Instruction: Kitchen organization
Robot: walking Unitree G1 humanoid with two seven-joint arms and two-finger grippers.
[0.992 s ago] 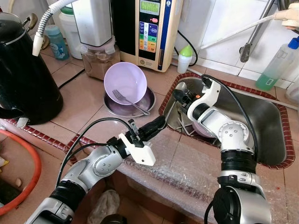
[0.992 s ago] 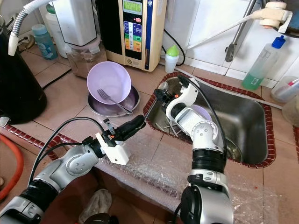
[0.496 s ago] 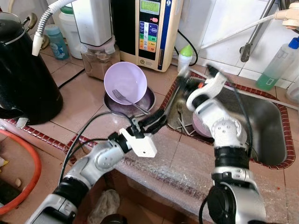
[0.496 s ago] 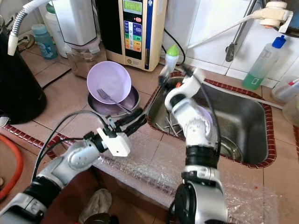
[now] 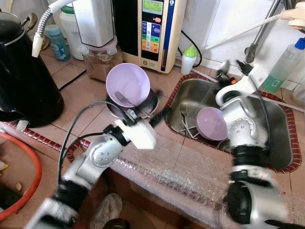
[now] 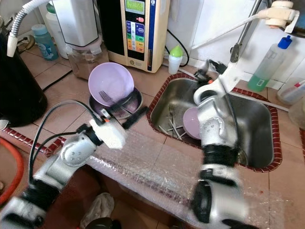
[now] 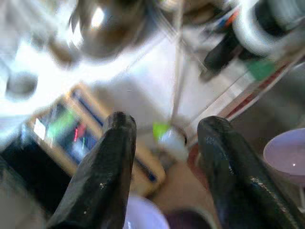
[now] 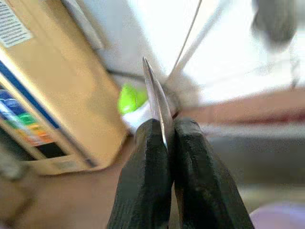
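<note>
At the far left of the tiled counter stands a tall black kettle, with an orange hoop below the counter's edge. Further along, a lilac plastic bowl leans in a shallow steel dish with a metal fork in it, backed by a cream water purifier with coloured buttons. The left gripper hovers blurred just beside the dish, near the sink's brown rim, its fingers spread apart and empty. The steel sink holds a second lilac bowl and loose cutlery. The right gripper is raised over the sink's back edge near the white bottle with a green cap, fingers pinched on a thin metal utensil. A green soap bottle stands at the right.
</note>
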